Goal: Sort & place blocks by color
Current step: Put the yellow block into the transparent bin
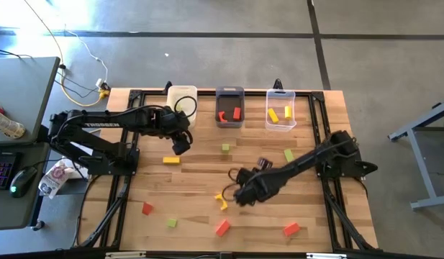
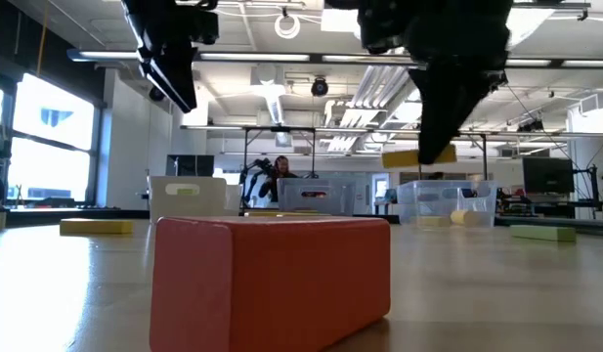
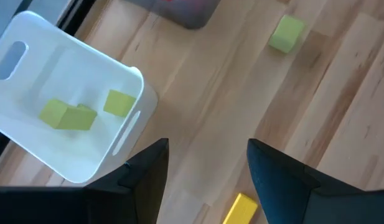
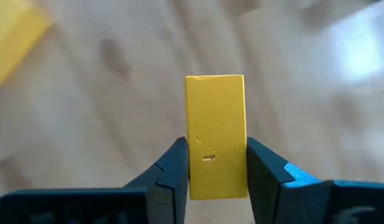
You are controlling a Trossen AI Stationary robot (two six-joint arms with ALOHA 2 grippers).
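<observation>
Gripping a yellow block (image 4: 215,137), the right tool (image 4: 215,177) hovers; left tool (image 3: 207,180) released; several blocks (image 1: 222,228) remain unsorted on the desk (image 1: 200,180).

I am holding the right arm stretched from its base at the right edge of the surface toward the centre, with the right gripper (image 4: 216,168) raised off the surface. Its fingers (image 4: 170,177) are pressing on both sides of a yellow bar (image 4: 215,134). I am keeping the left arm reaching from the left edge, elbow bent. The left gripper (image 3: 207,177) is hovering with its fingers (image 3: 148,174) spread apart, gripping nothing.
</observation>
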